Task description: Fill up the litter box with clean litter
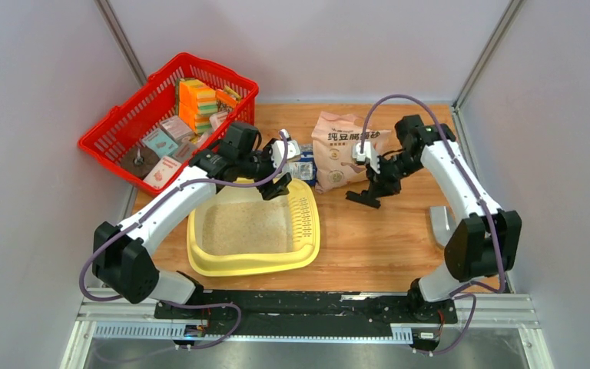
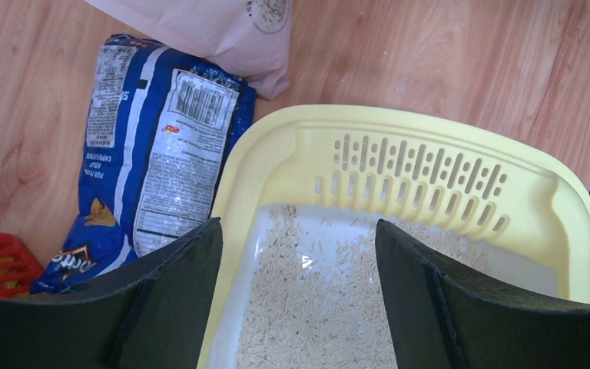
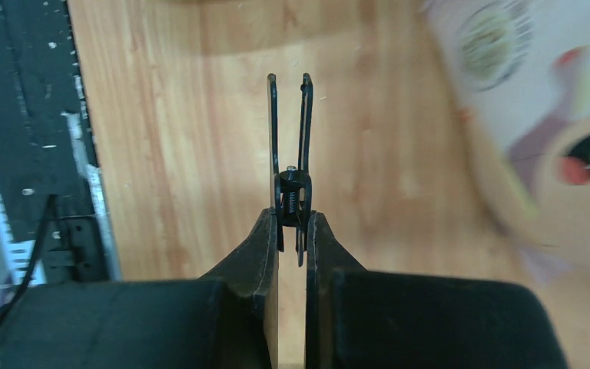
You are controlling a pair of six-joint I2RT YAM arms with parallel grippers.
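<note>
Left gripper (image 2: 298, 231): jaws spread wide with nothing between them. It hangs over the far edge of the litter box (image 1: 307, 247), toward the corner with the grid strip.

Right gripper (image 3: 292, 224): jaws drawn narrow onto a black spring clip (image 3: 290, 131), pinched at its hinge. The clip's two thin prongs point away from the fingers. The gripper is to the right of the litter box and apart from it, over bare table (image 1: 376, 246).

Litter box: pale yellow tray with a slotted grid strip (image 2: 422, 173) along its right side.

Clean litter (image 1: 246, 227): pale beige granules lying inside the litter box. They are spread over its floor and thinner beside the grid strip.

Tan paper bag (image 1: 338, 150): lying just beyond the litter box's far right corner.

Blue-and-white bag (image 2: 154, 154): just beside the litter box's far rim, next to the tan bag.

Red basket (image 1: 123, 123): beyond the litter box's far left corner, holding assorted packets.
</note>
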